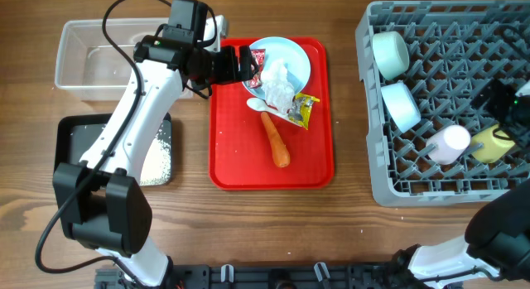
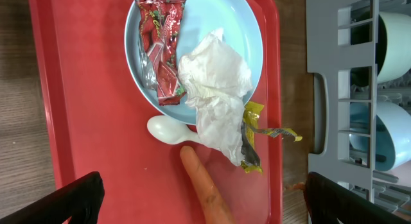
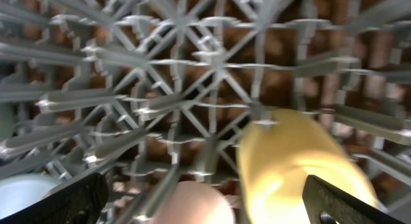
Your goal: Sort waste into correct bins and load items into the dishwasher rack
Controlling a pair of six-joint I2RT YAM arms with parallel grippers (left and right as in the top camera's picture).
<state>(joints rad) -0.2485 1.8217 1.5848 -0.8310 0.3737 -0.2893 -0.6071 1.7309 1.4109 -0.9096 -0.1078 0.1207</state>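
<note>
Left gripper (image 1: 238, 64): jaws wide, empty, hovering over the far left corner of the flat red plastic tray (image 1: 248, 169).
Target, as judged: red foil snack wrapper (image 2: 160, 51) on the light blue round plate (image 2: 250, 31), just ahead of the fingers; long axis along the reach, so across the jaw line.
Beside it: crumpled white tissue (image 2: 215, 89) overlapping the plate's near rim, touching the wrapper and lying over the yellow snack wrapper (image 2: 257, 131).
Nearby: white plastic spoon (image 2: 168, 131) and orange carrot (image 1: 276, 142) on the tray, farther from the fingers than the wrapper.
Nearer arm: left; right well apart.
Bins: clear plastic rectangular tub (image 1: 74, 40) at the table's far left; black shallow tray (image 1: 70, 136) nearer, holding white rice grains (image 1: 157, 161).
Right gripper (image 3: 205, 198): wide, empty, low over the grey lattice dishwasher rack (image 1: 381, 185) near its right edge.
Rack load: two light blue bowls (image 1: 389, 53), small pink cup (image 1: 448, 143), small yellow cup (image 1: 490, 142).
</note>
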